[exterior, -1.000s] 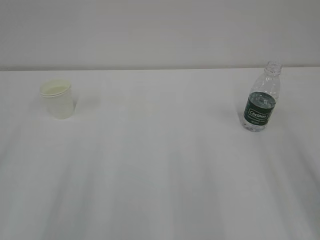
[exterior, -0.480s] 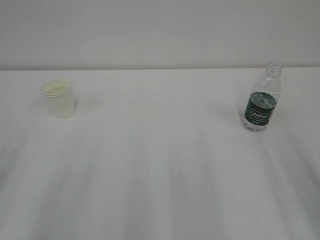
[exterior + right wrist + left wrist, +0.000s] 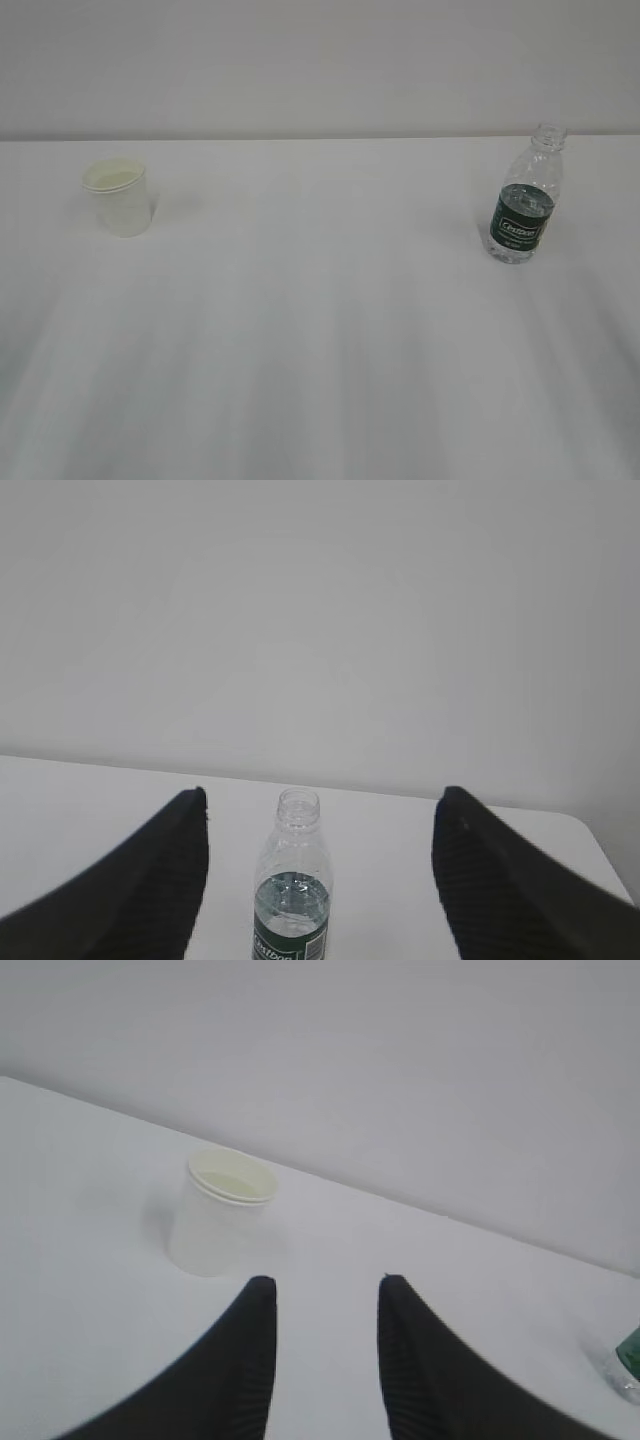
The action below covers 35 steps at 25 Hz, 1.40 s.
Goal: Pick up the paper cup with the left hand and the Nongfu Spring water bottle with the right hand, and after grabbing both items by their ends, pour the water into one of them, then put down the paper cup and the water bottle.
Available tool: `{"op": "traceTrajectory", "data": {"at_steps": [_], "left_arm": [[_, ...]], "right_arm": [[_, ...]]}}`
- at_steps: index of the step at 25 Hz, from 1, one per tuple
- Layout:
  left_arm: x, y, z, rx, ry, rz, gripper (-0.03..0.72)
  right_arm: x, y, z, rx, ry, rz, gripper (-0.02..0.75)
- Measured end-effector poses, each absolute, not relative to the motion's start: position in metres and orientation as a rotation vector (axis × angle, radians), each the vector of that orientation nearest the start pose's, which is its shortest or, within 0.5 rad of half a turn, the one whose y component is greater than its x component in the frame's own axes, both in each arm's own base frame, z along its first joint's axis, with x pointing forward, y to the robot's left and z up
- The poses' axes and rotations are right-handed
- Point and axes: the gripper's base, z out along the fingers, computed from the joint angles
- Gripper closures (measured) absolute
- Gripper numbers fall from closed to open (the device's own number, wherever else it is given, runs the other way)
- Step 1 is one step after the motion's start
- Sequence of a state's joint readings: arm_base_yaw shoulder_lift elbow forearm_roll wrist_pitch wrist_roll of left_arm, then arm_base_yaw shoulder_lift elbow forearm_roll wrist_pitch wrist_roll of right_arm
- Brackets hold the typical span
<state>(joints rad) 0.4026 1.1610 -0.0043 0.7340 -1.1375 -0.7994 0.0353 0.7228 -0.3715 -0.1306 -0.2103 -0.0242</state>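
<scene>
The small white paper cup [image 3: 119, 197] stands upright at the far left of the white table [image 3: 320, 320]. The capless Nongfu Spring water bottle [image 3: 524, 197] stands upright at the far right, water [image 3: 524, 198] reaching about its green label. Neither arm shows in the exterior view. In the left wrist view my left gripper [image 3: 322, 1282] is open with nothing between its black fingers; the cup [image 3: 222, 1212] stands ahead, left of the gap. In the right wrist view my right gripper [image 3: 322, 795] is wide open; the bottle [image 3: 292, 880] stands ahead between the fingers, untouched.
A plain pale wall [image 3: 320, 60] rises behind the table's back edge. The table's right end shows in the right wrist view [image 3: 590, 840]. A sliver of the bottle [image 3: 628, 1360] appears at the right edge of the left wrist view.
Cup and bottle stand where they were; the exterior view has shifted by only a pixel or two. No arm has entered that view.
</scene>
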Motion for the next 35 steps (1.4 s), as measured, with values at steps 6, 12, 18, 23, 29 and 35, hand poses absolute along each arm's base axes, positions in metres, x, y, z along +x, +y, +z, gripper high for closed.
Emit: {"op": "traceTrajectory", "data": {"at_steps": [6, 12, 18, 23, 29, 35], "left_arm": [[0.138, -0.002, 0.199, -0.182, 1.549, -0.604, 0.446], [0.119, -0.010, 0.228, -0.126, 1.348, -0.623, 0.453], [0.105, -0.015, 0.257, -0.054, 1.187, -0.642, 0.455], [0.099, -0.020, 0.298, 0.062, 1.114, -0.596, 0.465], [0.083, -0.020, 0.324, 0.035, 1.020, -0.529, 0.486], [0.054, -0.024, 0.339, 0.017, 0.972, -0.366, 0.489]], "right_arm": [[0.152, 0.008, 0.289, -0.171, 1.622, -0.067, 0.216], [0.152, 0.008, 0.289, -0.172, 1.626, -0.067, 0.218], [0.152, 0.008, 0.288, -0.172, 1.632, -0.067, 0.218], [0.150, 0.007, 0.289, -0.170, 1.627, -0.069, 0.218], [0.148, 0.007, 0.290, -0.170, 1.623, -0.070, 0.218], [0.148, 0.009, 0.290, -0.178, 1.622, -0.062, 0.218]]}}
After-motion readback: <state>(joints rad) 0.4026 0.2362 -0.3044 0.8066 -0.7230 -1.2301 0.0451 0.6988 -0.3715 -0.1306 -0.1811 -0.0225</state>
